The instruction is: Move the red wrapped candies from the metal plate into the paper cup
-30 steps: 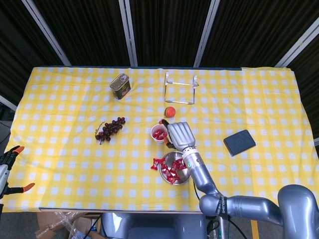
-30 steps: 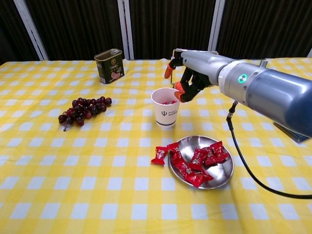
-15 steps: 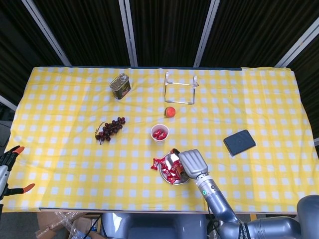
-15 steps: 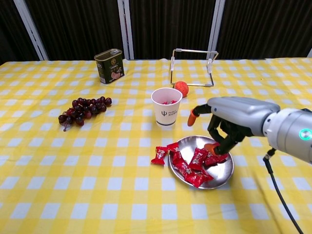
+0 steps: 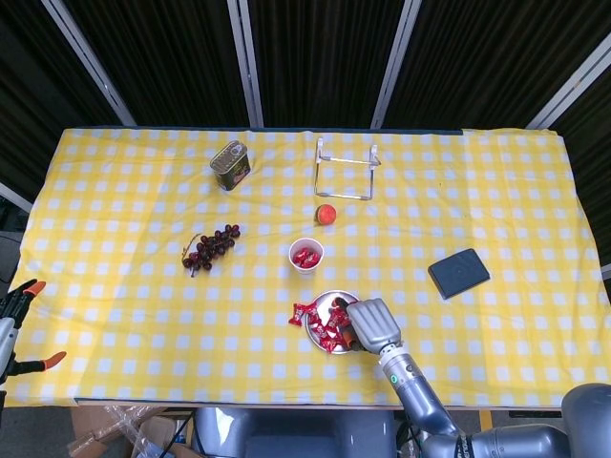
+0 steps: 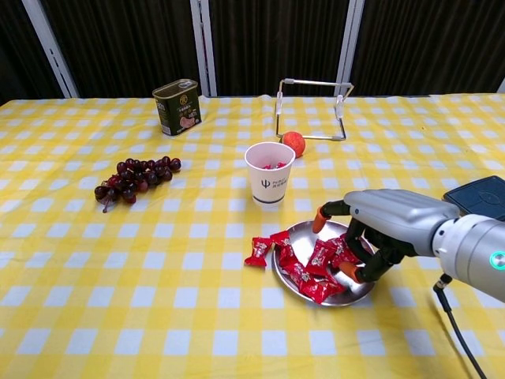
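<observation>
The white paper cup [image 6: 269,175] [image 5: 306,255] stands upright with red candies showing inside. In front of it the metal plate [image 6: 360,289] [image 5: 324,303] holds several red wrapped candies [image 6: 311,265] [image 5: 330,325]. One more candy [image 6: 258,249] [image 5: 302,311] lies on the cloth just left of the plate. My right hand [image 6: 387,225] [image 5: 372,324] hangs low over the plate's right side. Its fingers curl down among the candies and the thumb stands apart, with nothing plainly held. Only a sliver of my left hand [image 5: 21,324] shows at the frame's left edge, off the table, fingertips apart.
A green tin [image 6: 177,106] stands at the back left, and a bunch of dark grapes [image 6: 134,178] lies left of the cup. Behind the cup are an orange ball [image 6: 294,142] and a wire rack [image 6: 312,106]. To the right lies a dark flat box [image 5: 458,273].
My right hand has left the cup's rim, come forward and dropped onto the plate, lower now than half a second ago. The cup and the loose candy have not moved.
</observation>
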`<state>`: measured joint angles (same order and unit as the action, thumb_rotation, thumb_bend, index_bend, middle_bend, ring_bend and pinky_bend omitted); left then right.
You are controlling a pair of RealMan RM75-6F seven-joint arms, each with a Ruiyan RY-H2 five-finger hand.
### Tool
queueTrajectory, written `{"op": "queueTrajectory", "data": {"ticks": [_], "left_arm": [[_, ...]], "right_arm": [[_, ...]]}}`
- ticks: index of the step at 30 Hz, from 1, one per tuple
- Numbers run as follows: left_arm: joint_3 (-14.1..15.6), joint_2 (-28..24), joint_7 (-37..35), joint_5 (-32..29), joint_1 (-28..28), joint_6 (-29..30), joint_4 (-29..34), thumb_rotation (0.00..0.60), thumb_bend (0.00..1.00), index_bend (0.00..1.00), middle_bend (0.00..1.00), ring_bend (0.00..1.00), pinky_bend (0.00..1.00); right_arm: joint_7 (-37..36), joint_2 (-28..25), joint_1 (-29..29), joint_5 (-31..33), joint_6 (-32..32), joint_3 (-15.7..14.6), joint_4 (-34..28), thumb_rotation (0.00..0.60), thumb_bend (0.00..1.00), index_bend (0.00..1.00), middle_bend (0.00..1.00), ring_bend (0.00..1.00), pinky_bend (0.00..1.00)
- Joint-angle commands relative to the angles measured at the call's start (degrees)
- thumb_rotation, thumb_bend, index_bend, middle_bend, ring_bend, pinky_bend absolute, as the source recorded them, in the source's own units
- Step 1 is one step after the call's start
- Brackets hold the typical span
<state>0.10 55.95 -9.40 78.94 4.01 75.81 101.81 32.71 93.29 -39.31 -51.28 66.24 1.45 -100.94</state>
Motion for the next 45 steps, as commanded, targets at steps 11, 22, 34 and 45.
{"op": "queueTrajectory", "data": {"ticks": [11, 22, 34, 45], "left_arm": [[-0.06, -0.14, 0.05, -0.52, 0.3, -0.78, 0.15, 0.6, 0.05, 0.0, 0.0, 0.0, 0.0], [-0.21, -0.12, 0.12, -1.01, 0.39, -1.03, 0.18, 0.6, 0.05, 0.0, 0.0, 0.0, 0.0], [-0.29, -0.22, 0.09, -1.36, 0.5, -1.35, 0.3, 0.6, 0.05, 0.0, 0.0, 0.0, 0.0], [-0.35, -0.27, 0.05, -1.52, 0.56, -1.48, 0.38, 0.6, 0.05, 0.0, 0.0, 0.0, 0.0]], "right_arm": [[-2.49, 2.49, 0.67, 0.32, -3.9, 0.9, 5.77, 0.6, 0.46, 0.27, 0.78, 0.92, 1.0], [-3.12, 4.29, 0.86, -0.31, -5.72, 1.22, 8.06, 0.6, 0.46, 0.27, 0.78, 0.92, 1.0], [-3.6, 4.69, 1.27, -0.61, -6.6, 1.79, 9.01, 0.6, 0.46, 0.42, 0.78, 0.92, 1.0], [-6.15, 5.9, 2.11, -3.8, -6.19, 2.66, 10.44, 0.6, 0.61, 0.62, 0.79, 0.92, 1.0]]}}
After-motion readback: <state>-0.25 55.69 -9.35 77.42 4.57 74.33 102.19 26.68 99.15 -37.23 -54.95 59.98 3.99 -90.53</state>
